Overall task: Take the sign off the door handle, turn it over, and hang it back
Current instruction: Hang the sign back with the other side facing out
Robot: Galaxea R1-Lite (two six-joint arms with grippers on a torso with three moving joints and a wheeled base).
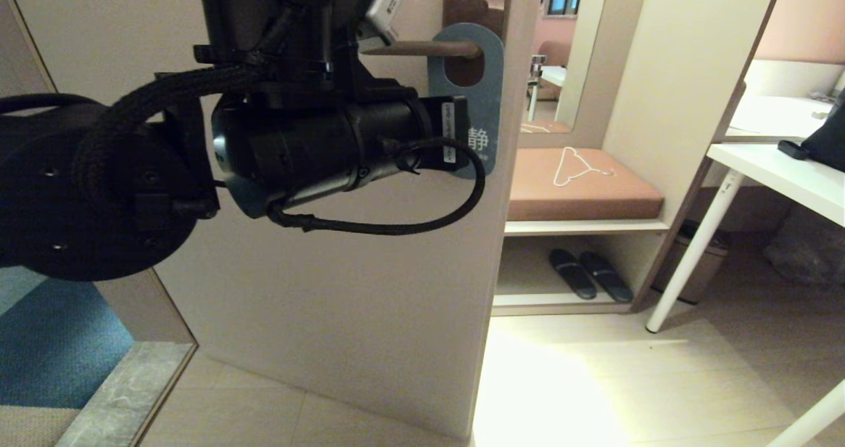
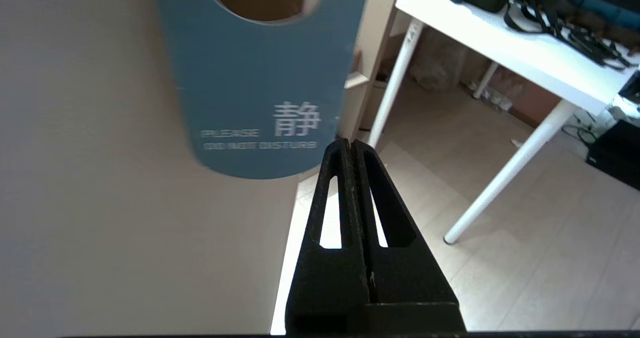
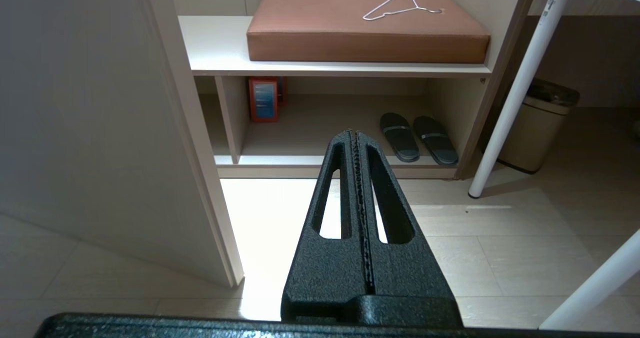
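The slate-blue sign (image 1: 473, 103) hangs by its hole on the bronze door handle (image 1: 422, 49), with the "Please do not disturb" side facing me. My left arm is raised in front of the door and hides the sign's lower left part in the head view. In the left wrist view the sign (image 2: 250, 78) hangs flat against the door. My left gripper (image 2: 350, 142) is shut and empty, with its tips just at the sign's lower right edge. My right gripper (image 3: 354, 133) is shut and empty, held low and pointing level toward the shelf.
The beige door (image 1: 330, 302) ends at an edge just right of the sign. Beyond it stand a bench cushion (image 1: 581, 189) with a white hanger (image 1: 577, 164), slippers (image 1: 587, 274) on the lower shelf, a bin (image 1: 700, 269) and a white table (image 1: 779, 163).
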